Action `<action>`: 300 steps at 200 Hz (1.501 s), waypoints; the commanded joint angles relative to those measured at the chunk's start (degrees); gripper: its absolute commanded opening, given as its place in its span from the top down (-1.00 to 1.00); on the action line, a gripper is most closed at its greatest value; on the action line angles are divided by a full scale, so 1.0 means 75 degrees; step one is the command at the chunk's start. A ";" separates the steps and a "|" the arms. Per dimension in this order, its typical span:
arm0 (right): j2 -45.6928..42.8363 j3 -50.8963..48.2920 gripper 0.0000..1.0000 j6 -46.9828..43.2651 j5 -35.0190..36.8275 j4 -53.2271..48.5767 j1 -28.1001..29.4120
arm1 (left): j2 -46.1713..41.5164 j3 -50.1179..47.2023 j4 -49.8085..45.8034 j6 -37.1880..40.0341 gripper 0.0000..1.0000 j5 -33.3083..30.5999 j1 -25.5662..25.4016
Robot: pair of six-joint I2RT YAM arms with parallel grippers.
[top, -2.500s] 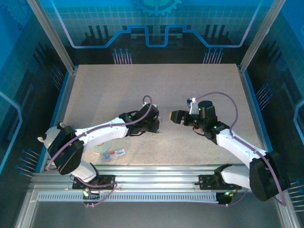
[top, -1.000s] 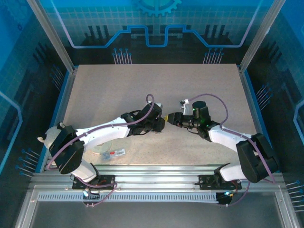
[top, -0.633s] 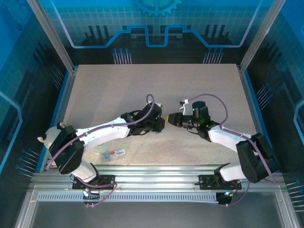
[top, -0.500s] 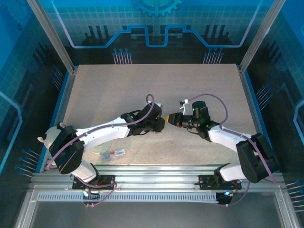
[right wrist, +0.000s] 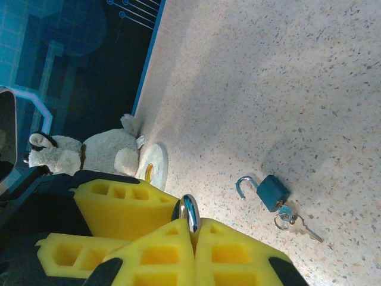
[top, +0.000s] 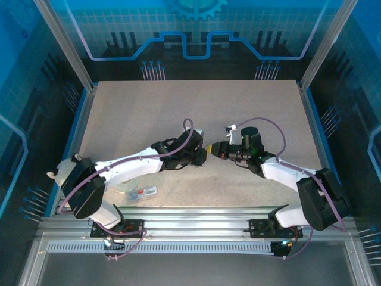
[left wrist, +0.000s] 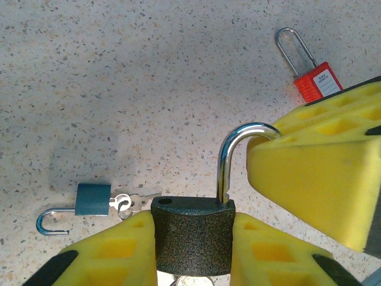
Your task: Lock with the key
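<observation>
Unfinished: left gripper clamps the padlock, right gripper, at its 2 o'clock, pinched shut on the raised shackle — closing and key-turn judged outstanding.

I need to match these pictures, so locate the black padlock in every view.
Top external: mid-table, the black padlock sits between the two tool tips and is barely discernible.
Left wrist: bottom centre, body clamped in the left tool, shackle open and rising upward.
Right wrist: bottom centre, its silver shackle pinched in the right tool.
Shared landmark: the blue padlock with keys, in both wrist views.
</observation>
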 commanded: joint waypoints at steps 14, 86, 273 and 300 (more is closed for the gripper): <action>-0.0244 0.0088 1.00 -0.0239 -0.0039 -0.0001 0.0100 | -0.0340 0.0088 0.0156 0.0052 0.34 -0.0147 -0.0049; -0.0309 0.0002 1.00 -0.0071 -0.0209 0.0314 0.0089 | -0.0451 -0.0028 0.0157 0.0108 0.09 -0.0201 -0.0048; -0.0242 -0.0113 1.00 0.0456 -0.0871 0.1154 -0.0017 | -0.1003 -0.0972 0.1043 0.0875 0.03 0.0220 -0.0039; -0.0233 -0.0085 1.00 0.0408 -0.0879 0.1101 0.0018 | -0.0934 -0.0909 0.1096 0.0886 0.04 0.0297 -0.0037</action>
